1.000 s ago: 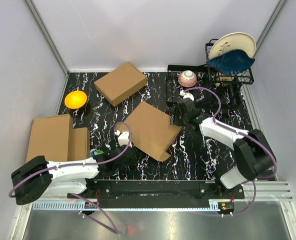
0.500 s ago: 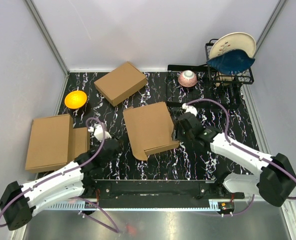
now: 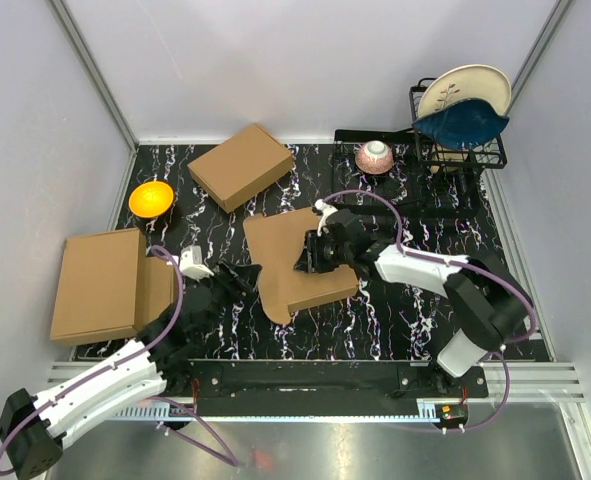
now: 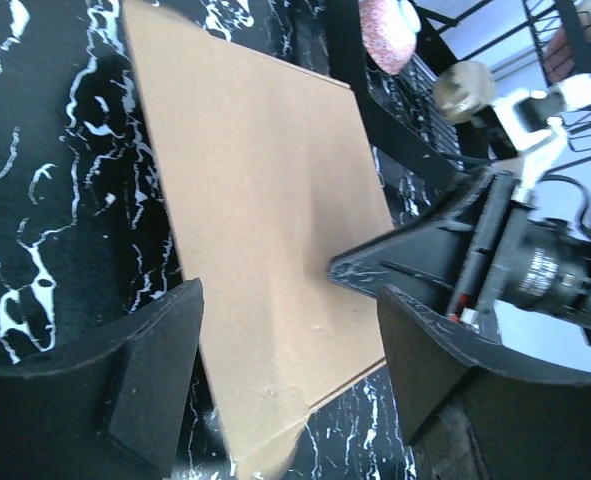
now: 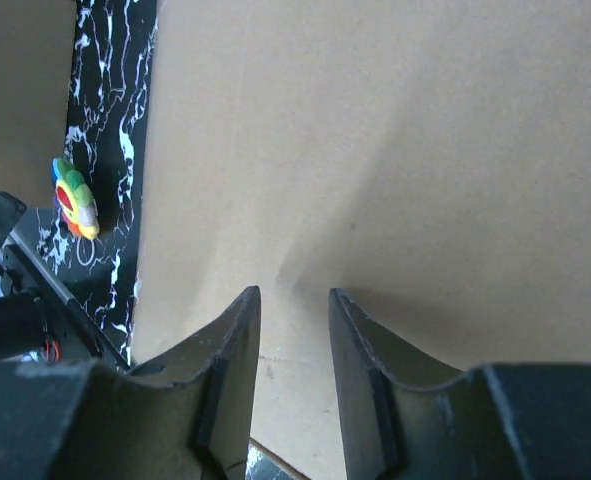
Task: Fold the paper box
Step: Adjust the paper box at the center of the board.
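Lying flat at the left edge of the desk (image 3: 395, 305), the paper box (image 3: 97, 285) is well apart from the right arm but close beside the left. The left claw (image 3: 243, 273) gapes wide and empty just beside the left edge of a tan cardboard slab (image 3: 285, 240). The right claw (image 3: 305, 260), narrowly parted, grips nothing above that slab; contact is unclear.

left gripper (image 4: 290, 300) gapes wide, arm stretched forward; right gripper (image 5: 293, 295) narrowly parted, arm extended leftward.
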Controlling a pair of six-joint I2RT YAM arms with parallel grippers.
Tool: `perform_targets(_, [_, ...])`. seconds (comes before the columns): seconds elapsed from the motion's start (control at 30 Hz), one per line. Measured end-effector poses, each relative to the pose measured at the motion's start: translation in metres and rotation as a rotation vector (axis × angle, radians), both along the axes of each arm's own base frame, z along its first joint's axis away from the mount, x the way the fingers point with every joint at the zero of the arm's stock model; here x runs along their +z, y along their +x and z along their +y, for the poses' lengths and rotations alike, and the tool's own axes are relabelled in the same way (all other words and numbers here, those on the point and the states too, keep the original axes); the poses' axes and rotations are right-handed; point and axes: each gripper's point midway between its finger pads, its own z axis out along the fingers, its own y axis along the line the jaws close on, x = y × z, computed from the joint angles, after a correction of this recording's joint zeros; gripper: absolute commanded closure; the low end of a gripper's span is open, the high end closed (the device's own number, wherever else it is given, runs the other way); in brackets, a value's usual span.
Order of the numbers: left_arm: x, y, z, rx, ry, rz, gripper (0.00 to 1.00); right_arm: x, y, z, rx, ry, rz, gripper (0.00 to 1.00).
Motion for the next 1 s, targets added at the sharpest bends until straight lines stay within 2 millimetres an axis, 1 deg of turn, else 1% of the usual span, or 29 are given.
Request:
perform_targets(0.03, [-0.001,0.0,-0.002,-0.012,-0.015,-0.007,0.25,-0.011,-0.001,0.001,0.008,-0.012,0.025,0.61])
perform_targets(0.07, [-0.003,0.0,-0.004,-0.022,-0.028,-0.012,0.25,-0.015,-0.001,0.005,0.022,0.003,0.035,0.61])
perform_targets(0.17, [-0.012,0.002,-0.008,-0.041,-0.055,-0.01,0.25,-0.012,0.001,0.006,0.028,0.02,0.026,0.62])
perform_targets(0.27, [-0.029,0.005,-0.011,-0.049,-0.069,0.025,0.29,-0.016,0.003,0.007,0.032,0.023,0.031,0.63])
perform_targets(0.4, [-0.061,0.007,-0.009,-0.044,-0.061,0.1,0.32,-0.017,0.005,0.008,0.034,0.034,0.022,0.64])
perform_targets(0.47, [-0.069,0.008,-0.01,-0.042,-0.064,0.117,0.32,-0.018,0.005,0.007,0.034,0.042,0.02,0.64])
perform_targets(0.5, [-0.069,0.01,-0.01,-0.039,-0.07,0.117,0.32,-0.018,0.004,0.007,0.036,0.046,0.019,0.64])
perform_targets(0.57, [-0.065,0.014,-0.012,-0.036,-0.087,0.102,0.37,-0.018,0.004,0.007,0.038,0.053,0.015,0.64])
perform_targets(0.63, [-0.06,0.019,-0.011,-0.025,-0.104,0.083,0.45,-0.018,0.004,0.007,0.04,0.058,0.013,0.64])
perform_targets(0.67, [-0.058,0.021,-0.011,-0.019,-0.113,0.074,0.52,-0.018,0.004,0.007,0.04,0.06,0.013,0.64])
perform_targets(0.73, [-0.057,0.027,-0.009,-0.004,-0.117,0.063,0.55,-0.018,0.005,0.007,0.039,0.061,0.009,0.64])
perform_targets(0.87, [-0.065,0.034,-0.008,0.006,-0.113,0.076,0.57,-0.018,0.005,0.007,0.039,0.063,0.008,0.64])
perform_targets(1.0, [-0.074,0.038,-0.015,-0.014,-0.127,0.087,0.65,-0.018,0.005,0.007,0.039,0.063,0.008,0.64])
